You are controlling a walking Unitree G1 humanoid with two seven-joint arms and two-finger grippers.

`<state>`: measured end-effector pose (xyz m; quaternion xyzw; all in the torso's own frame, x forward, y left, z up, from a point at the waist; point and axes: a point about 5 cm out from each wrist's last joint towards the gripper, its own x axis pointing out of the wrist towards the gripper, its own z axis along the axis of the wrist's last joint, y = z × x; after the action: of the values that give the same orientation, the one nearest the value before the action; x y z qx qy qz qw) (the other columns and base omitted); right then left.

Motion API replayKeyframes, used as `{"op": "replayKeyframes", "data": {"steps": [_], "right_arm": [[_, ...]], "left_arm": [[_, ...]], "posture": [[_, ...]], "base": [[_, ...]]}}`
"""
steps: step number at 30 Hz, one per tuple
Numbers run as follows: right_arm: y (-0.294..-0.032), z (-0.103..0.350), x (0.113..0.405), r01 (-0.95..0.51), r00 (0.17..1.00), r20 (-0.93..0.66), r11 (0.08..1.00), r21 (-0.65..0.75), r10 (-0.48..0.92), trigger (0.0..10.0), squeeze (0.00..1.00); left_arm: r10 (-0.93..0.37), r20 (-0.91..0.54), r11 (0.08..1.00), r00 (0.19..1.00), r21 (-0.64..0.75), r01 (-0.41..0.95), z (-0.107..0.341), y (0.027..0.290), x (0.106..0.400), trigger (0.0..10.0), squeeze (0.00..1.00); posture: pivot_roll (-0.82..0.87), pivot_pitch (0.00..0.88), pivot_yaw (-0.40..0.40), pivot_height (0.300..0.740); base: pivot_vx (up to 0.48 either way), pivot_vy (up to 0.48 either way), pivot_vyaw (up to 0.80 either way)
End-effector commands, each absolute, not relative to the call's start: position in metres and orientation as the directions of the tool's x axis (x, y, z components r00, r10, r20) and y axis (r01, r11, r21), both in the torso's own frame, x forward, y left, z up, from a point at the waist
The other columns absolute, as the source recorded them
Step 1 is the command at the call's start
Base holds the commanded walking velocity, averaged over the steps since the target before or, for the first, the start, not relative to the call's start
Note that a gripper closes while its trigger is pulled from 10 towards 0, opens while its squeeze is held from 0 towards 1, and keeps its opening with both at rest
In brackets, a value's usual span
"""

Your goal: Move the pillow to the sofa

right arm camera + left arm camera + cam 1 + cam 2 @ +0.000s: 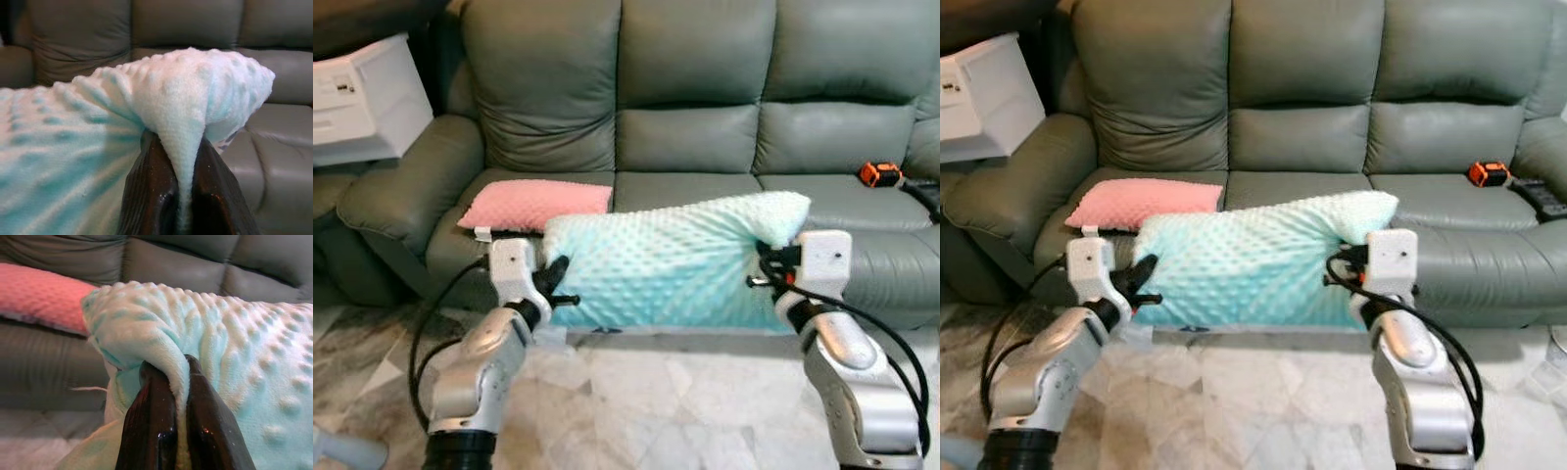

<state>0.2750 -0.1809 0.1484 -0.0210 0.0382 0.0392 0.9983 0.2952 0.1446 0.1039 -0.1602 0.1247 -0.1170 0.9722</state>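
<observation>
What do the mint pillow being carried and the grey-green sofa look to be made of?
Mint dotted pillow: soft plush fleece, judging by raised bumps and fabric bunching where left gripper and right gripper pinch it. Grey-green sofa: probably leather or faux leather; smooth, faint sheen.

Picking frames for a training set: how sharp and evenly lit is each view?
Left eye view: sharp, evenly lit, mint pillow and sofa clear. Right eye view: the same. Left wrist view: pillow nubs crisp, fingers soft and dark with small glints. Right wrist view: pillow fold overexposed, sofa behind dim and soft.
</observation>
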Motion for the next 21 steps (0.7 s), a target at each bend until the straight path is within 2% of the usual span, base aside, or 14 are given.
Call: {"op": "replayKeyframes", "data": {"steps": [1,21], "right_arm": [[-0.1845,0.1547,0.2742,-0.067,0.996,-0.053,0.997,-0.050,0.065,10.0,0.00],[-0.1841,0.1549,0.2748,-0.067,0.997,-0.051,0.997,-0.047,0.064,10.0,0.00]], "left_arm": [[-0.275,-0.190,0.920,0.942,-0.336,0.201,0.1083,0.1419,0.2963,10.0,0.00],[-0.274,-0.186,0.923,0.944,-0.325,0.204,0.1092,0.1423,0.2968,10.0,0.00]], "posture": [[-0.14,0.000,0.035,0.740],[-0.13,0.000,0.037,0.740]], "base": [[0.000,-0.352,0.00],[0.000,-0.343,0.00]]}}
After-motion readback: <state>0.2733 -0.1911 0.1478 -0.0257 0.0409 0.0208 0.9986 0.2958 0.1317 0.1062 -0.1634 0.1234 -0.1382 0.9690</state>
